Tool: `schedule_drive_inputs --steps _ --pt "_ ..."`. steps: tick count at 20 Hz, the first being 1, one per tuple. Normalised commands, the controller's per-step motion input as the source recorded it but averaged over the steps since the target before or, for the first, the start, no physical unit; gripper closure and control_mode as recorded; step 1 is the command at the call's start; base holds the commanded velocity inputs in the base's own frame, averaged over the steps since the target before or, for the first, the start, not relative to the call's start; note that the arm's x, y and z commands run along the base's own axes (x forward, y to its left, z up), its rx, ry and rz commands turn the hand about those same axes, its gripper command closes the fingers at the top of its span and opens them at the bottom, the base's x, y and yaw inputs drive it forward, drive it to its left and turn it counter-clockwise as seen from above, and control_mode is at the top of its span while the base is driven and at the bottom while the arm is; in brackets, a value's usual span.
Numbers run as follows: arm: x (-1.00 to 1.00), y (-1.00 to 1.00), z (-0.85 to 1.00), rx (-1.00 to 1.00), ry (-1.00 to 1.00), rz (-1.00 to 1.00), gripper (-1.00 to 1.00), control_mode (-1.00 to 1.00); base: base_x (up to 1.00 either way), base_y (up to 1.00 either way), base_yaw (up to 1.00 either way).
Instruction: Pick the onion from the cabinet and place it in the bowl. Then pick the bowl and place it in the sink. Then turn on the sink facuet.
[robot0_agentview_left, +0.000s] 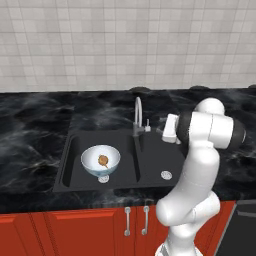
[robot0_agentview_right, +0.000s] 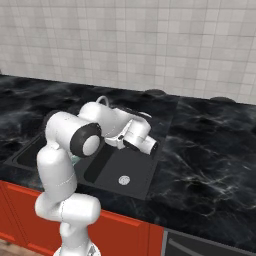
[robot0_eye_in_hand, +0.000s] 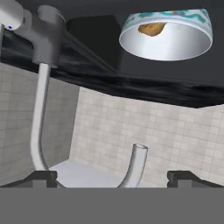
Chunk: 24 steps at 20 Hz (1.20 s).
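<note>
The white bowl (robot0_agentview_left: 100, 161) stands upright in the left basin of the black sink (robot0_agentview_left: 152, 161), and the golden-brown onion (robot0_agentview_left: 103, 160) lies inside it. The silver faucet (robot0_agentview_left: 138, 113) rises from the divider behind the basins, its small lever (robot0_agentview_left: 148, 128) on its right side. My gripper (robot0_agentview_left: 164, 132) hovers over the right basin, just right of the lever, pointing at the faucet. In the hand view, which is rolled upside down, the gripper (robot0_eye_in_hand: 113, 178) is open and holds nothing, with the faucet's spout (robot0_eye_in_hand: 40, 113) and the bowl (robot0_eye_in_hand: 166, 43) ahead. The cabinet is below the counter.
Black marble counter (robot0_agentview_left: 35, 135) surrounds the sink, with a grey tiled wall (robot0_agentview_left: 125, 45) behind. Low red cupboards (robot0_agentview_left: 90, 230) with small silver handles run below. In the right base view my arm crosses over the sink (robot0_agentview_right: 112, 167).
</note>
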Motion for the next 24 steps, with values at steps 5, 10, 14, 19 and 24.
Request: schedule_drive_inputs --steps 5,10,14,19,24 --pt "0.46 -0.07 -0.12 0.0 0.0 0.0 -1.0 -1.0 0.0 0.0 0.0" --pt "0.43 0.0 -0.11 0.0 0.05 0.0 -1.0 -1.0 0.0 0.0 0.0" --pt "0.13 0.04 -0.17 0.0 0.07 0.0 -1.0 -1.0 0.0 0.0 0.0" --pt "0.0 0.25 -0.22 0.0 0.06 0.0 -1.0 -1.0 0.0 0.0 0.0" --pt "0.1 0.28 -0.02 0.0 0.03 -0.01 -1.0 -1.0 0.0 0.0 0.0"
